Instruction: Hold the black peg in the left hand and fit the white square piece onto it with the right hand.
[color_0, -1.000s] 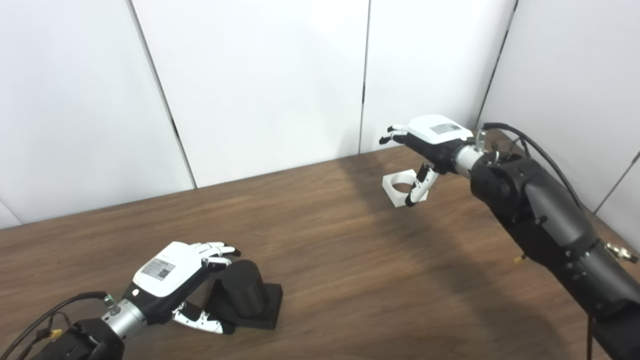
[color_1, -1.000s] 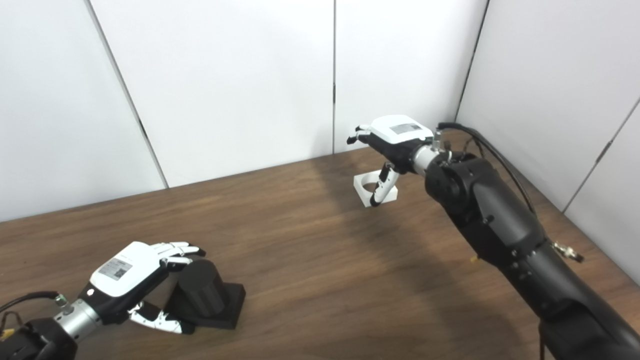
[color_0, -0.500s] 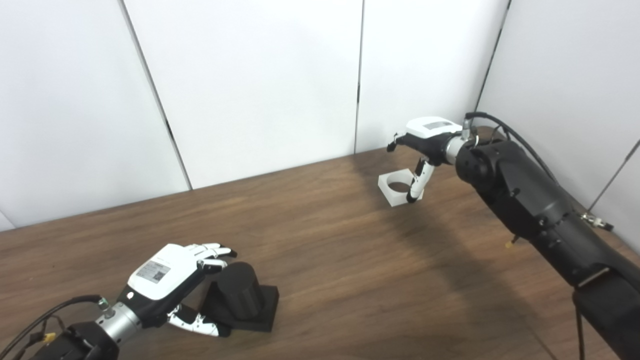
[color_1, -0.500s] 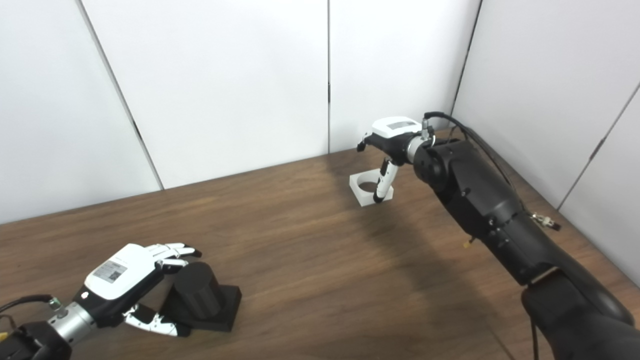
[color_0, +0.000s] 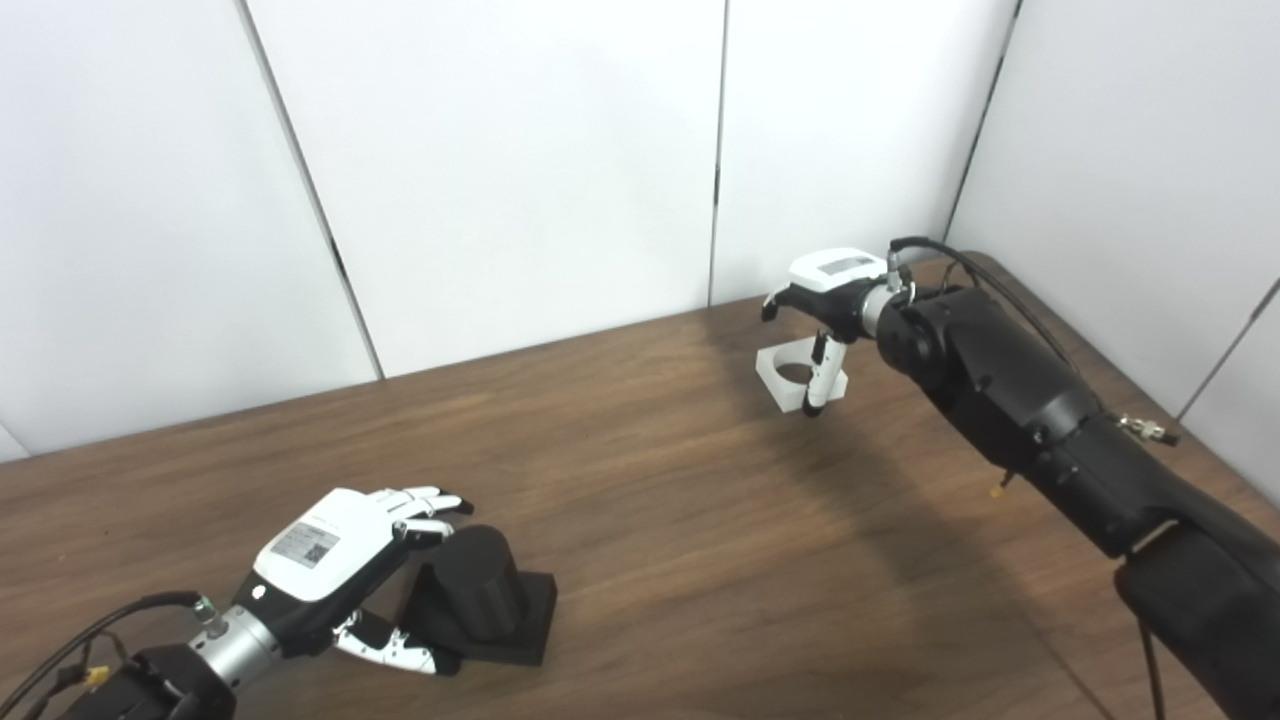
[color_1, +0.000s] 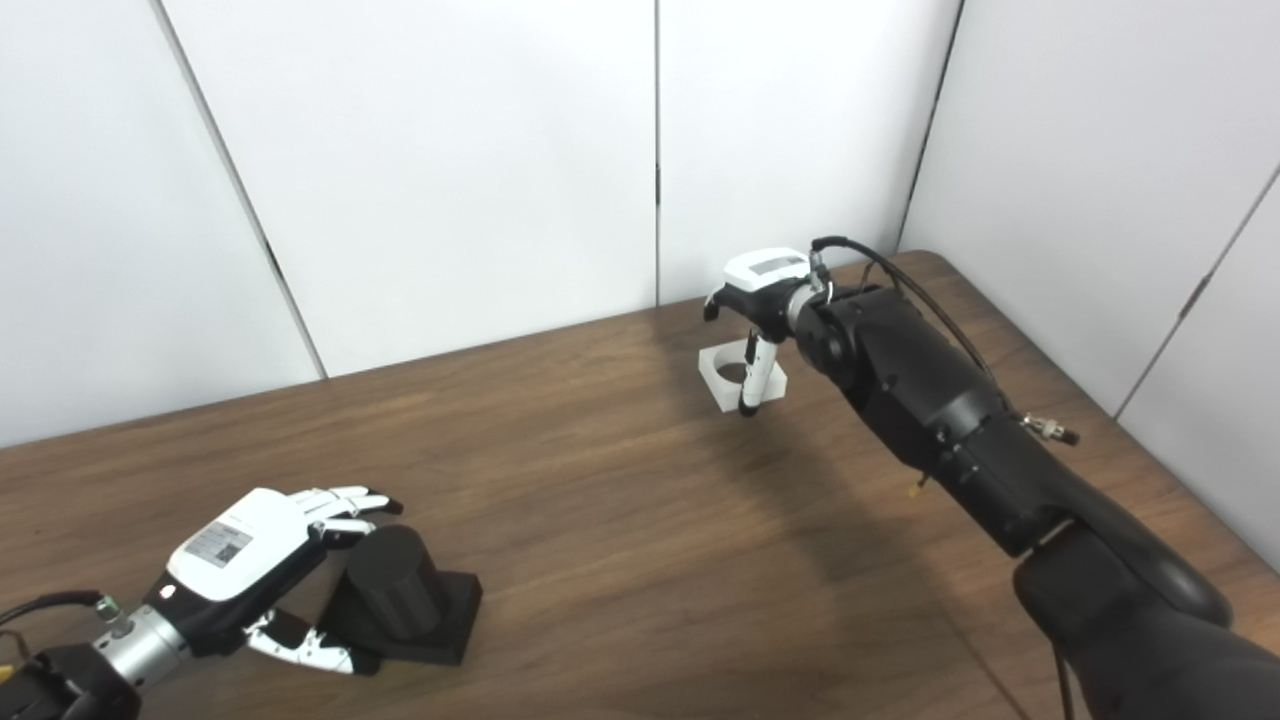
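Observation:
The black peg (color_0: 478, 590), a cylinder on a square black base, stands on the table at the near left. My left hand (color_0: 335, 560) is open beside it on its left. The fingers reach over the peg's top edge and the thumb lies by the base. The white square piece (color_0: 775, 370), with a round hole, lies flat at the far right of the table. My right hand (color_0: 828, 288) is open just above it. The thumb (color_0: 814, 378) points down along the piece's near right side and the fingers curl over its far side.
The brown wooden table (color_0: 680, 520) ends at white wall panels (color_0: 520, 170) behind and to the right. The right forearm (color_0: 1010, 390) stretches over the table's right part. The piece lies close to the back wall.
The right hand has moved left and lower over the white piece, and its thumb now points straight down at the piece's side. The left hand stays by the peg. The camera shifted slightly at first.

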